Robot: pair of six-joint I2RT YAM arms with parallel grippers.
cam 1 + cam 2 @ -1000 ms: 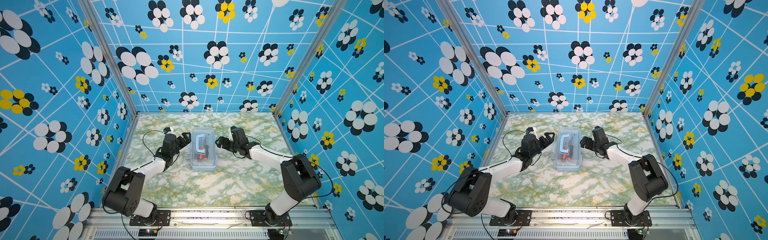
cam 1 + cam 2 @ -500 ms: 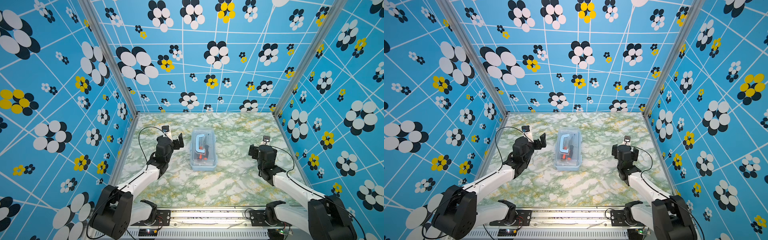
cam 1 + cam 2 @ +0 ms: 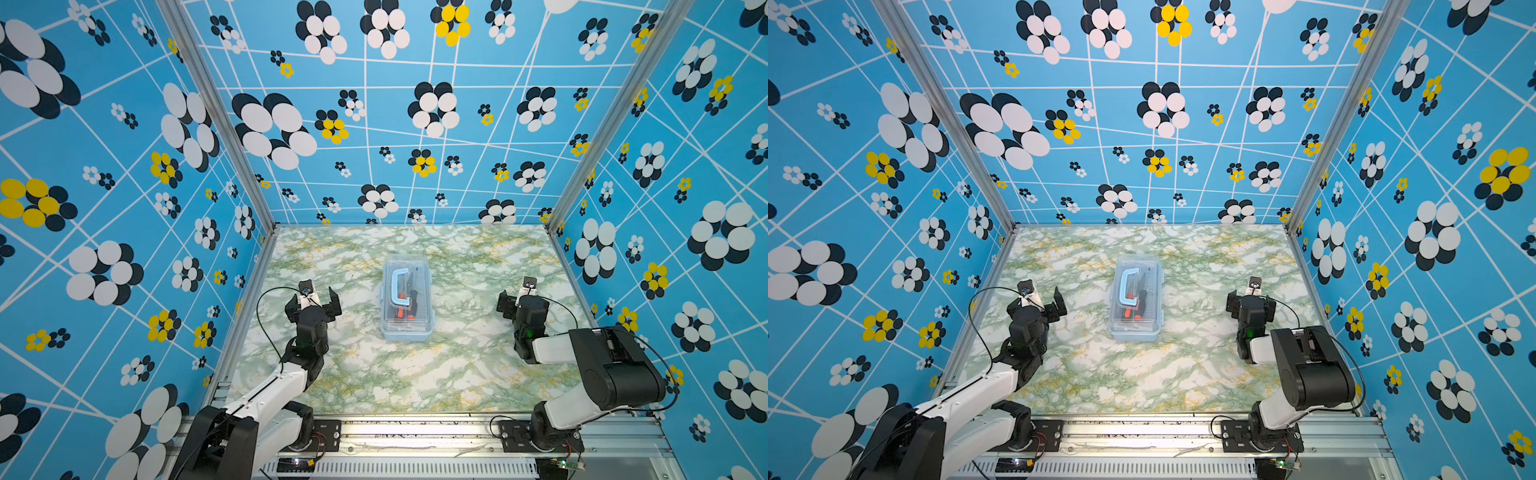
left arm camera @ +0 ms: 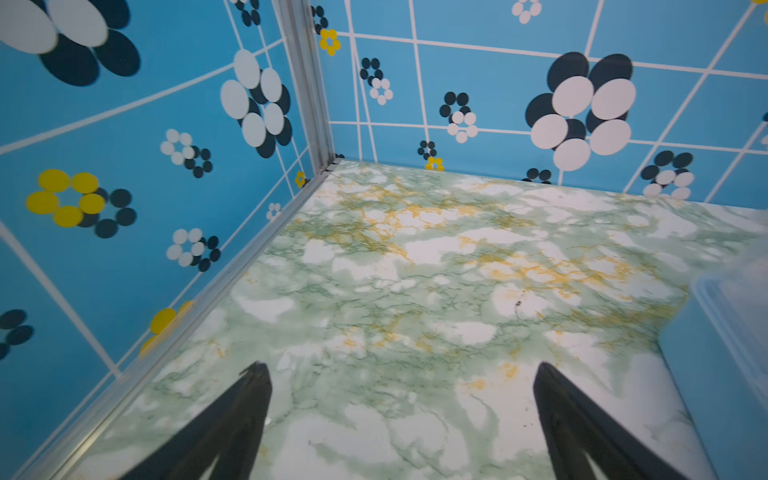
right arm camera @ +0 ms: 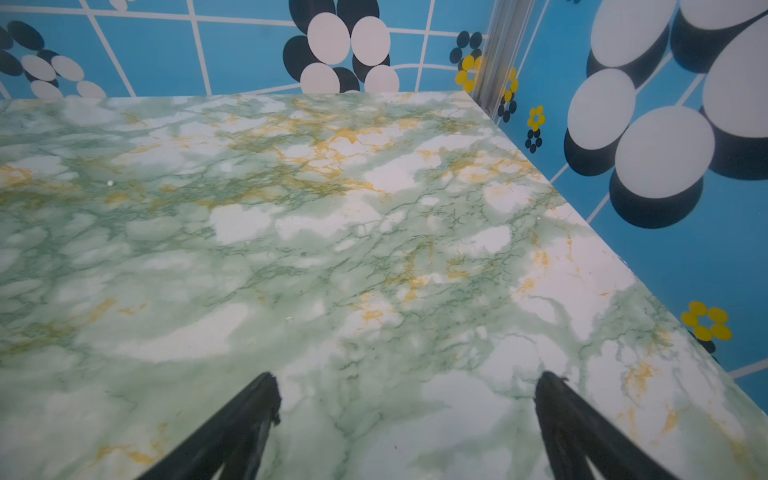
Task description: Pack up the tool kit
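Note:
The tool kit (image 3: 407, 300) (image 3: 1136, 299), a translucent light-blue box, lies in the middle of the marble table with its clear lid down and the blue handle on top. Orange-and-black tools show through the lid. My left gripper (image 3: 312, 300) (image 3: 1036, 301) hovers open to the left of the box, apart from it. In the left wrist view this gripper (image 4: 400, 368) has only table between its fingers, and a corner of the box (image 4: 731, 316) shows at the edge. My right gripper (image 3: 521, 301) (image 3: 1251, 302) stands open far to the right of the box. It (image 5: 408, 376) is empty over bare marble.
Blue flower-patterned walls close the table (image 3: 415, 374) on three sides, with aluminium posts (image 3: 220, 124) at the back corners. A metal rail (image 3: 415, 432) carrying both arm bases runs along the front edge. The right arm's elbow (image 3: 615, 370) is folded near the right wall.
Both grippers have drawn back from the sides of the box to the table's left and right. The right arm has folded up near its base. The box has not moved.

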